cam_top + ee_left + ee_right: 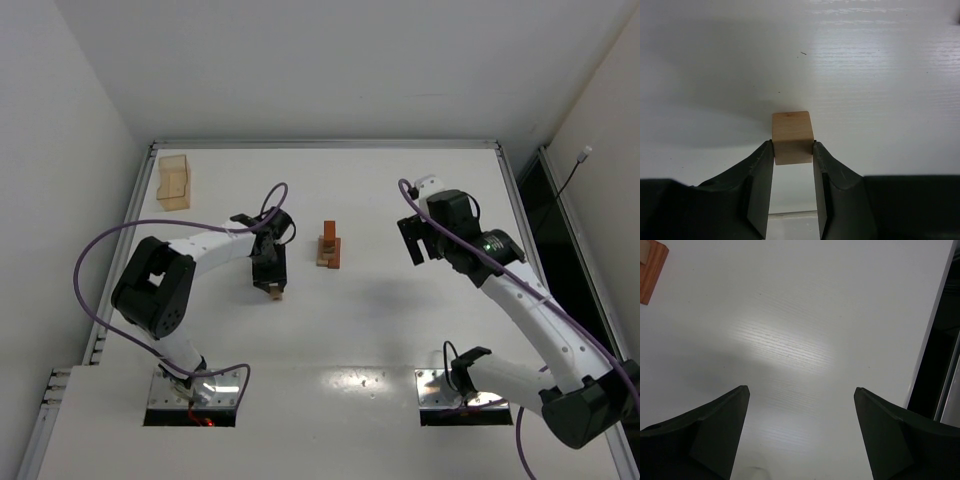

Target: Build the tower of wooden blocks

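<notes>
1. The step in hand looks like picking up one more block for the stack. The left gripper (793,150) is down at the white table (380,330) over a light tan wooden cube (792,135).
2. The left wrist view shows the two dark fingers pressed against the cube's opposite sides, with the cube resting on the table. The jaws are narrowed to the cube's width and have hold of it.
3. The small tower of tan and reddish-brown wooden blocks (329,247) stands near mid-table. It is to the right of the left gripper and apart from it, with one reddish piece upright on top.
4. The next move probably calls for a straight lift and a carry rightwards. A gentle, squared placement would be needed, since the narrow stack could topple.
5. The left arm reaches forward from its base with the elbow bent out left and the wrist pitched down.
6. The right gripper (415,245) hangs above the table to the tower's right. Its fingers are spread wide and hold nothing.
7. A translucent tan plastic box (174,181) sits in the far left corner.
</notes>
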Tool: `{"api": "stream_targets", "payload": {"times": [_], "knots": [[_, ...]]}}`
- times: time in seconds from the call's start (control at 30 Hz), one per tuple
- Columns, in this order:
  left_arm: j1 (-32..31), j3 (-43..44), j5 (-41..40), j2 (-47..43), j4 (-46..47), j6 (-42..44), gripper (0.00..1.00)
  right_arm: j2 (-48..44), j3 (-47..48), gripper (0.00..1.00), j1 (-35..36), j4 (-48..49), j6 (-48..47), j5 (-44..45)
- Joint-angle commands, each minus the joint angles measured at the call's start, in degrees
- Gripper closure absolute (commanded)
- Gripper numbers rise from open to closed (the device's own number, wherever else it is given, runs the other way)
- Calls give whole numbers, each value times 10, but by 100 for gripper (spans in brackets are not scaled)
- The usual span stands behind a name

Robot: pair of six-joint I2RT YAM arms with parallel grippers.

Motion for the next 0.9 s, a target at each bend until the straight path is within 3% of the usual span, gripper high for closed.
{"api": "stream_targets", "payload": {"times": [0.0,0.07,0.5,0.87], "knots": [[-5,16,-15,9,10,-6,88,2,1,18,-2,26,10,-4],[-5,21,-20,9,10,1,100,2,-4,18,-2,26,10,-4],[-16,152,-15,-95,-3,22,100,-15,-10,23,-20,37,70,-48],[-16,346,45,-36,-19,79,100,9,15,24,-72,38,142,-134]]}}
